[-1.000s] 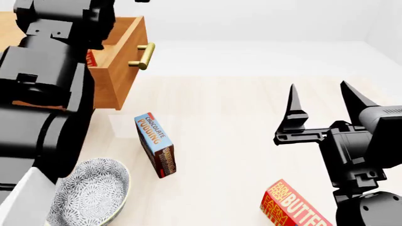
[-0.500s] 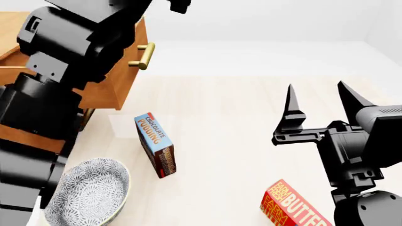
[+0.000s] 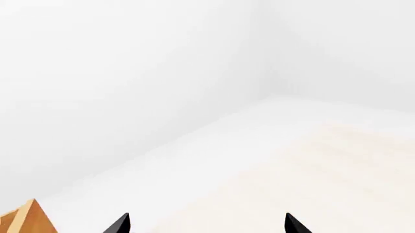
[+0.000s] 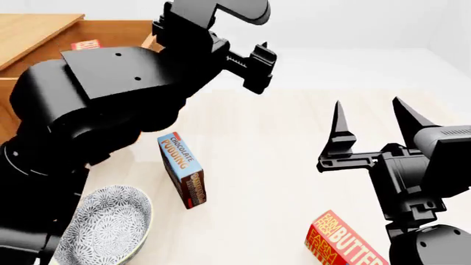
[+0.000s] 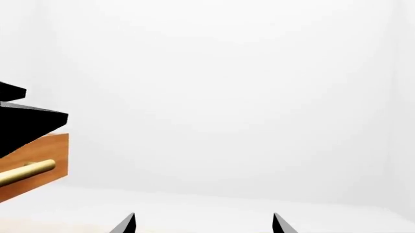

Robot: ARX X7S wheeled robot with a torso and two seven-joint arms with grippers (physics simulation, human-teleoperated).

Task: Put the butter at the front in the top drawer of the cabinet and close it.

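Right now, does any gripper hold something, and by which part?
Nothing is held. The right gripper is open and empty above the floor. The left gripper is also open, with nothing between its fingertips.

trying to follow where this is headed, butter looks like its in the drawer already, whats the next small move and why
Probably bring the left gripper down to the front of the top drawer and push it shut. A red butter box already lies inside the open drawer, both grippers look empty and open, and the left arm is raised right beside the drawer. The right gripper hovers farther off over the floor.
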